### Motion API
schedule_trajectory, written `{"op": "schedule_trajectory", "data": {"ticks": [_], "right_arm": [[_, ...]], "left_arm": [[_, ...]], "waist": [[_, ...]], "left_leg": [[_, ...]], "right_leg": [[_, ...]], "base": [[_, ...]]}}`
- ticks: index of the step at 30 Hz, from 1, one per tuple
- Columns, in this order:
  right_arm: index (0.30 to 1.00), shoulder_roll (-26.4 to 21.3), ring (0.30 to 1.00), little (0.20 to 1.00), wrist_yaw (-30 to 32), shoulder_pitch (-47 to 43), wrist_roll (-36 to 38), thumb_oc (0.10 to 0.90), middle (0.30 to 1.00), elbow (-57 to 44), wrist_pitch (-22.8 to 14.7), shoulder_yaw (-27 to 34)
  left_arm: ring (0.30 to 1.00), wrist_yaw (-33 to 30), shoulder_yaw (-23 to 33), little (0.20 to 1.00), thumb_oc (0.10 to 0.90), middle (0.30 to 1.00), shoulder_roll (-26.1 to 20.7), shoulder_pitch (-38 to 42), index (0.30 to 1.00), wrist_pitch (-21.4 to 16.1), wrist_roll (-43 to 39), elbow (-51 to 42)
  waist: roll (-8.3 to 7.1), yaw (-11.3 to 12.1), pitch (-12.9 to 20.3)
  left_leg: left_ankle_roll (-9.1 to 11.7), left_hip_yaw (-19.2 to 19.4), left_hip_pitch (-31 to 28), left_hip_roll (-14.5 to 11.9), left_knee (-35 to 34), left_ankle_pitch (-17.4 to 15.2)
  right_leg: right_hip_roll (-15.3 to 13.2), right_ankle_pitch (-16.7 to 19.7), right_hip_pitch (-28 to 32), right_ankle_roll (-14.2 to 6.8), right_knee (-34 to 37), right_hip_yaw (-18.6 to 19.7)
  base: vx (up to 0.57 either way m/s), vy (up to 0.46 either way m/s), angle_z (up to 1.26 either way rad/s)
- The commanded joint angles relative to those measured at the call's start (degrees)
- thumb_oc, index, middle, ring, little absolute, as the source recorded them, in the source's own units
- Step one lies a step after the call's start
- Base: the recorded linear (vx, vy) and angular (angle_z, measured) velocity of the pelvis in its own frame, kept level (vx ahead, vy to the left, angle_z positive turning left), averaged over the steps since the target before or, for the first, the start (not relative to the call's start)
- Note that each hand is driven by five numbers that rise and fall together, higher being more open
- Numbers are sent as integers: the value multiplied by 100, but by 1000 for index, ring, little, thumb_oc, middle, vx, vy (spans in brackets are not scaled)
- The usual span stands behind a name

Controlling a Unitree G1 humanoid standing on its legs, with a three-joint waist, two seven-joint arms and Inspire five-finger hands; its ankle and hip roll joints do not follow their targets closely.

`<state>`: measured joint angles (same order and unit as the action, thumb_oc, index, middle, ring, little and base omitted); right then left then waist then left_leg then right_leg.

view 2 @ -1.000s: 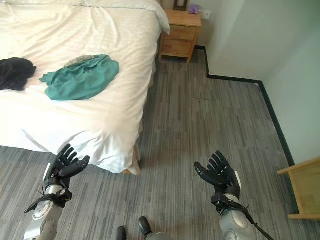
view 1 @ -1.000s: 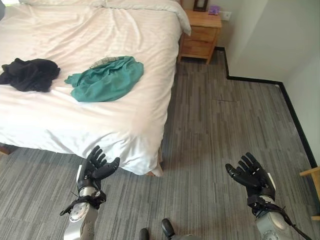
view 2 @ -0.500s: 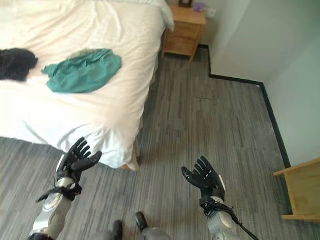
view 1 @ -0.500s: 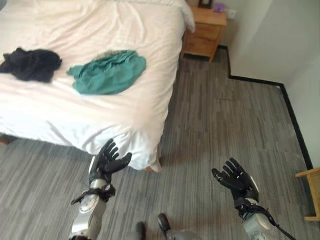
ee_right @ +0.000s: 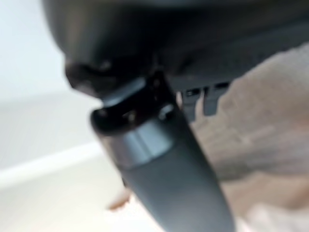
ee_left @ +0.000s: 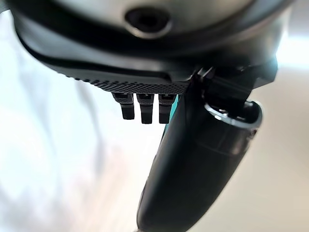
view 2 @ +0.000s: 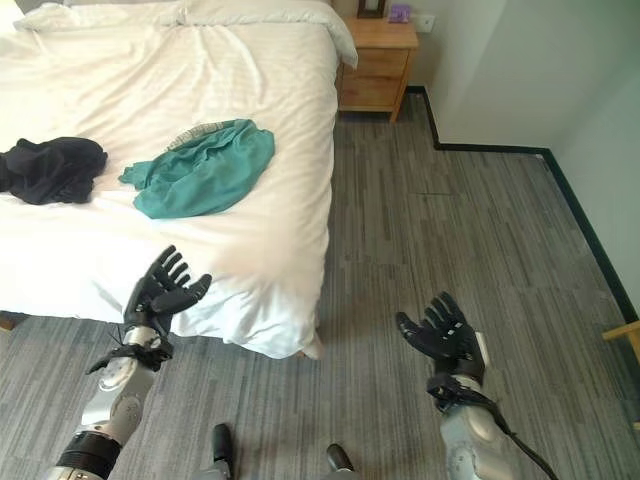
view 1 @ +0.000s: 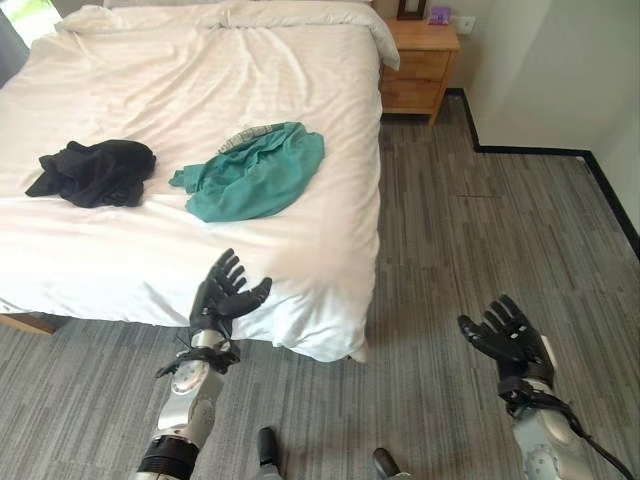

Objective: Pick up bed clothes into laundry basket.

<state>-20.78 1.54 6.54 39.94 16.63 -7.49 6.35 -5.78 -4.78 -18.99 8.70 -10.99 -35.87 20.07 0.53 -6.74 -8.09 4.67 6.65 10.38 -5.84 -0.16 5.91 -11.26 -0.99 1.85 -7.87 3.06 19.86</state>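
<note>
A crumpled teal garment (view 1: 255, 172) lies near the middle of the white bed (view 1: 200, 80). A black garment (view 1: 98, 170) is bunched up to its left on the same sheet. My left hand (view 1: 222, 296) is open, fingers spread, raised just in front of the bed's near edge and well short of both garments. Over the bare floor to the right, my right hand (view 1: 508, 335) is open too, palm up, holding nothing. The left wrist view has the left hand's thumb (ee_left: 193, 164) against the white sheet.
A wooden nightstand (view 1: 421, 55) stands at the far right corner of the bed, against the wall (view 1: 560, 60). Grey plank floor (view 1: 470, 240) stretches right of the bed. A wooden furniture edge (view 2: 627, 335) pokes in at the far right.
The camera has shifted, so the bed sits further right and more of it shows. My left hand has risen closer to the bed's edge. Both hands stay open.
</note>
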Motion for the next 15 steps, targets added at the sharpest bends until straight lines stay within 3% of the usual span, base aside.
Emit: {"op": "schedule_trajectory", "data": {"ticks": [1, 3, 4, 7, 10, 12, 13, 14, 15], "right_arm": [[900, 10, 900, 900, -23, -380, 288, 800, 900, -470, -532, 117], [900, 111, 900, 900, -124, -324, 399, 800, 900, -481, -494, 101], [900, 111, 900, 900, -275, -185, 158, 800, 900, -421, -403, 34], [900, 138, 900, 900, -310, -147, 84, 800, 900, -401, -375, 38], [900, 217, 900, 900, -416, -25, 92, 800, 900, -257, -325, 8], [900, 240, 900, 900, -444, -7, 137, 800, 900, -295, -330, -48], [900, 241, 900, 900, -444, -9, 137, 800, 900, -296, -330, -51], [900, 222, 900, 900, -492, 22, 103, 800, 900, -326, -319, -99], [900, 212, 900, 900, -491, 19, 58, 800, 900, -339, -324, -132]], "left_arm": [[900, -39, 52, 900, 800, 900, -617, 404, 900, -657, 87, -629], [900, 27, 43, 900, 800, 900, -650, 334, 900, -615, 38, -707], [900, 167, 76, 900, 800, 900, -727, 165, 900, -545, 169, -821], [900, 237, 100, 900, 800, 900, -741, 66, 900, -466, 342, -811], [900, 308, 116, 900, 800, 900, -668, -67, 900, -395, 487, -783], [900, 343, 108, 900, 800, 900, -570, -173, 900, -350, 449, -768], [900, 343, 112, 900, 800, 900, -572, -173, 900, -349, 449, -769], [900, 427, 106, 900, 800, 900, -490, -313, 900, -292, 495, -759], [900, 454, 109, 900, 800, 900, -466, -374, 900, -275, 520, -754]], "waist": [[-111, 5, 419], [-34, -36, 378], [87, -131, 346], [39, -250, 396], [37, -328, 442], [16, -308, 427], [18, -301, 430], [-3, -242, 446], [-16, -217, 446]], "left_leg": [[129, -67, 566, -474, 798, -352], [61, -97, 393, -430, 676, -427], [-27, -156, 153, -353, 455, -466], [-167, -28, -174, -144, 109, -515], [-339, 40, -407, 178, -239, -474], [-411, 62, -569, 366, -318, -505], [-406, 70, -558, 357, -321, -488], [-455, 66, -648, 476, -311, -507], [-470, 93, -742, 513, -351, -528]], "right_leg": [[-954, 1410, -297, -419, -634, 19], [-811, 1593, -506, -332, -985, 73], [-508, 1601, -548, -343, -1355, 201], [-262, 1712, -764, -371, -1352, -35], [701, 591, -966, -468, -1346, 103], [1016, 167, -896, -342, -1254, -30], [1026, 189, -910, -341, -1248, -21], [1321, -79, -786, -132, -1192, -44], [1376, -158, -707, -89, -1184, -71]], "base": [[135, 266, 12], [202, 320, 21], [272, 380, 29], [259, 424, 12], [111, 343, -3], [75, 244, 3], [70, 208, 6], [61, 168, 5], [94, 200, 8]]}}
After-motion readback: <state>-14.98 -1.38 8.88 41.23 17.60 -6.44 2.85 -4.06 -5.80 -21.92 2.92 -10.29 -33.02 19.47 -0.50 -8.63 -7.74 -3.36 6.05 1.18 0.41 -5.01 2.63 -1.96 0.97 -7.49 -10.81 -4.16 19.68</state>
